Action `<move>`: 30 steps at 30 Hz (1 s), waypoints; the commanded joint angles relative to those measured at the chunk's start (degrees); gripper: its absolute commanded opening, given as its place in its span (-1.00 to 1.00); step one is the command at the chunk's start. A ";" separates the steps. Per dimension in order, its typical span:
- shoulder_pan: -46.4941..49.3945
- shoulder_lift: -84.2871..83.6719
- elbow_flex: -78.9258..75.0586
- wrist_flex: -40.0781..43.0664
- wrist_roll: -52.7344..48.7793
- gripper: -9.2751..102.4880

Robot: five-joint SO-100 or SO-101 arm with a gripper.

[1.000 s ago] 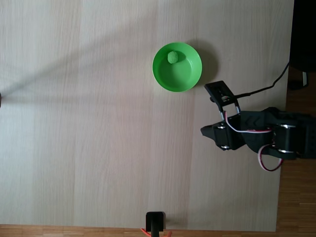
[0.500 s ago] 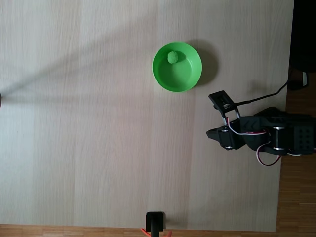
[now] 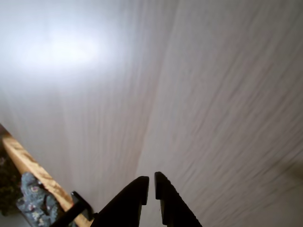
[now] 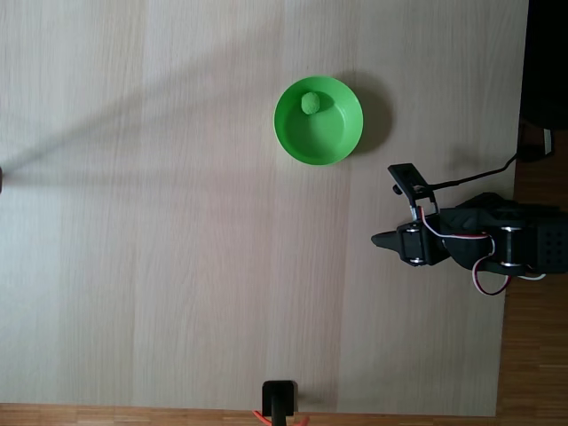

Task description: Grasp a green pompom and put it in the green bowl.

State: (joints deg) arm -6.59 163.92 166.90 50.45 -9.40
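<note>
Fixed view: green pompom (image 4: pixel 311 103) sits inside green bowl (image 4: pixel 319 122), near its top rim. My fingers (image 3: pixel 149 185) nearly shut w/ nothing between, above bare counter (image 4: pixel 177 222), apart from bowl.

open table (image 4: pixel 177 222), green bowl (image 4: pixel 319 121) sole obstacle

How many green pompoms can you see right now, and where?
1. The green pompom lies inside the green bowl, near its upper wall in the fixed view. No others show on the table; one could be hidden under the arm.
</note>
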 commanded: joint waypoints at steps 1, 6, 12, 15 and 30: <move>0.09 1.41 0.97 -0.26 0.62 -0.84; 0.09 2.81 1.85 -0.18 0.26 -0.84; 0.09 5.71 2.37 2.64 -0.09 -0.84; 0.09 8.53 2.55 4.66 -0.09 -0.84; 0.00 24.52 4.31 15.21 -0.09 -0.84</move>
State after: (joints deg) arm -6.59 185.89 171.56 64.86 -9.23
